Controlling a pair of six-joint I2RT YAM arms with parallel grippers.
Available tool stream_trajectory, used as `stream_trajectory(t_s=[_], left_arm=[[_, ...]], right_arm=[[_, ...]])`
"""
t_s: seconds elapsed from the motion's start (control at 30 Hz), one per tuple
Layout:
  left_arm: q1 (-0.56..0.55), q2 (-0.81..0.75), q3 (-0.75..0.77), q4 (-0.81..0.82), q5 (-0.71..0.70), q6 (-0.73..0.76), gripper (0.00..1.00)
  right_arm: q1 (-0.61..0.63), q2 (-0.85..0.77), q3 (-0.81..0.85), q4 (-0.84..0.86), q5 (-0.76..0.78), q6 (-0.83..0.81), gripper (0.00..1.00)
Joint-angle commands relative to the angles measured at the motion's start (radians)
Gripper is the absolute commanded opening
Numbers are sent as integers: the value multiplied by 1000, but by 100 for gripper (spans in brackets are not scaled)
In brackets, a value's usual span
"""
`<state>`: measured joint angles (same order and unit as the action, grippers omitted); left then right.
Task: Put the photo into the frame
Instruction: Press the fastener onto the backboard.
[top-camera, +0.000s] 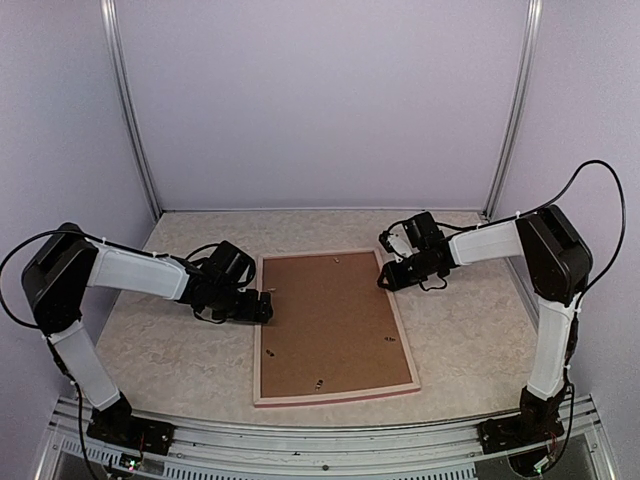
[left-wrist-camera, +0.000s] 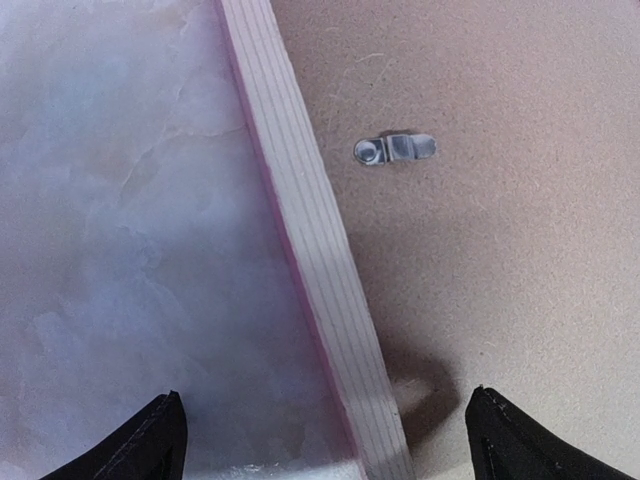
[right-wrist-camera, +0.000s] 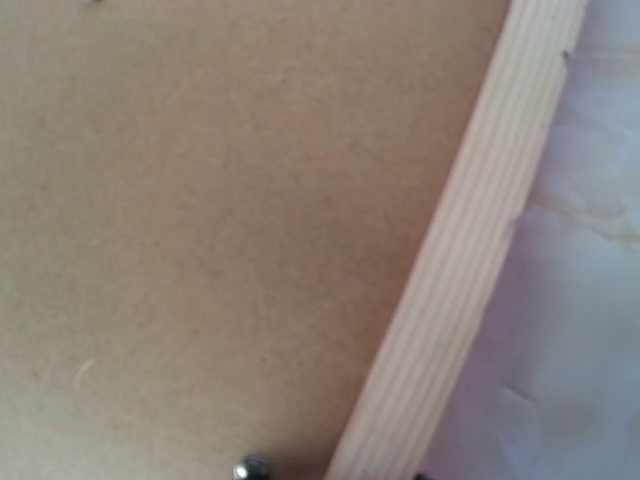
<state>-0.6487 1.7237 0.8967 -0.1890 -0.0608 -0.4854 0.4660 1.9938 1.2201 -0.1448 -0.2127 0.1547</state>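
Left claw (top-camera: 264, 306), spread wide, straddles the left rail of the frame (top-camera: 335, 396), which lies face-down on the tabletop (top-camera: 170, 350). The backing board (top-camera: 325, 315) is seated inside it, and the photo is out of sight. Right claw (top-camera: 388, 275) is at the far corner; I cannot tell its spread. Probably the securing step: next, turn the tabs (left-wrist-camera: 395, 150) precisely.

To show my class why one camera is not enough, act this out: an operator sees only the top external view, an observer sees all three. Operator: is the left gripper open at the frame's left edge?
Observer: Yes. The left gripper is wide open, one of its fingers over the table, the other over the backing board, a rail of the frame between them.
Operator: Does the nearby clip overlap the rail?
Observer: No. The clip lies wholly on the board, apart from the rail.
Operator: And the right gripper?
Observer: Its wrist view shows board, rail and a small metal head near the rail, no fingers.
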Motion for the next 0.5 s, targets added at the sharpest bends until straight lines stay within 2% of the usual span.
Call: stream_trajectory(t_s=[0.0,0.3,0.47], left_arm=[[-9,22,15,-4,4,4,96],[-16,33,-2,25,12,-13,96],[-32,33,-16,39,-29,-42,84]], right_arm=[[-3,42,0,-2,15,-16,30],[-3,55,-55,30,8,18,26],[-3,37,-113,56,-2,80,32]])
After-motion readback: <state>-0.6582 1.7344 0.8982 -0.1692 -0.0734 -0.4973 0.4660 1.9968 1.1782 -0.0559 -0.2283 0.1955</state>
